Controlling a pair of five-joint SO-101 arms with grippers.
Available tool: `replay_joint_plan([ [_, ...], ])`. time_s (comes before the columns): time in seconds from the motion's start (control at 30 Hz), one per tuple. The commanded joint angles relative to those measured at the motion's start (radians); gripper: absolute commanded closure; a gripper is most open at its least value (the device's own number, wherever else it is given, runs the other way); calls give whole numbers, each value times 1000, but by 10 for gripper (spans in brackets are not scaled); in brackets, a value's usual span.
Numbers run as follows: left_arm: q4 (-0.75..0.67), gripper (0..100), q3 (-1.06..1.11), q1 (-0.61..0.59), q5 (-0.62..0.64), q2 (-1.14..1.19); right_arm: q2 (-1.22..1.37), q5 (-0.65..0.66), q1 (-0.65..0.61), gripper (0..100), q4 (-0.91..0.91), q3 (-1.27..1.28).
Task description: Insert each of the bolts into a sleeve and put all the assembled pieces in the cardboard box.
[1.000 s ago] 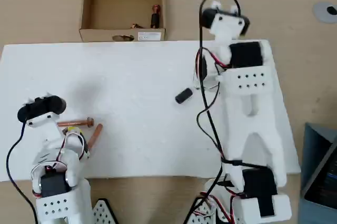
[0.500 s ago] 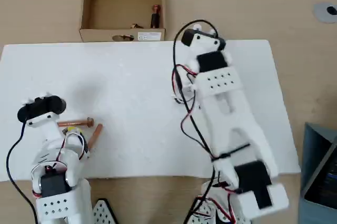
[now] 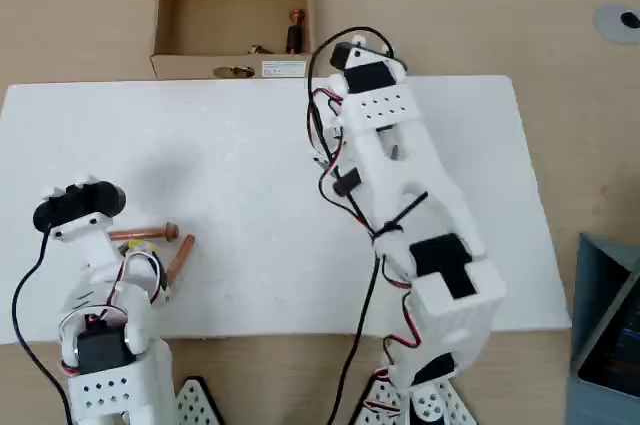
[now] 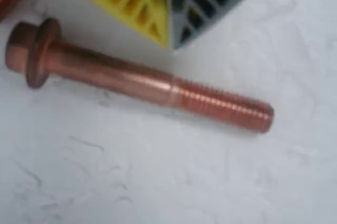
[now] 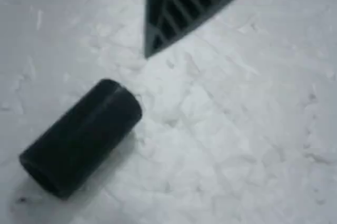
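Two bolts (image 3: 145, 233) are lying at eight o'clock by the pressed-together left claw (image 4: 171, 42); the right claw (image 5: 150, 50), grip untellable, is hovering by the sleeve (image 5: 79, 137).

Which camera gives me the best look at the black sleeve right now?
The right wrist view: the black sleeve lies on its side on the white mat, whole and close. In the high view it is a small dark shape partly hidden by the right arm. The left wrist view looks at a copper bolt instead.
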Motion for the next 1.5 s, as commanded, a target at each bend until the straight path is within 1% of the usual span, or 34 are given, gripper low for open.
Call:
replay_joint_plan([
  [0.0,-9,997,-6,0,-3,-8,31,-9,-15,726,-11,-74],
  [0.5,-9,997,-6,0,-3,-8,275,-9,-13,727,-11,-278],
  [0.73,-9,997,-6,0,-3,-8,329,-11,-19,728,-11,-291],
  [0.8,-9,997,-6,0,-3,-8,329,-11,-21,752,-9,-286],
  [0.97,-9,997,-6,0,-3,-8,329,-8,-24,899,-9,-288],
  [1.03,-9,997,-6,0,-3,-8,331,-3,-24,940,-9,-285],
  [1.33,-9,997,-6,0,-3,-8,331,-2,-24,955,-8,-285],
  [1.43,-9,997,-6,0,-3,-8,326,0,-24,991,8,-292],
  [1.47,-9,997,-6,0,-3,-8,325,2,-25,988,12,-295],
])
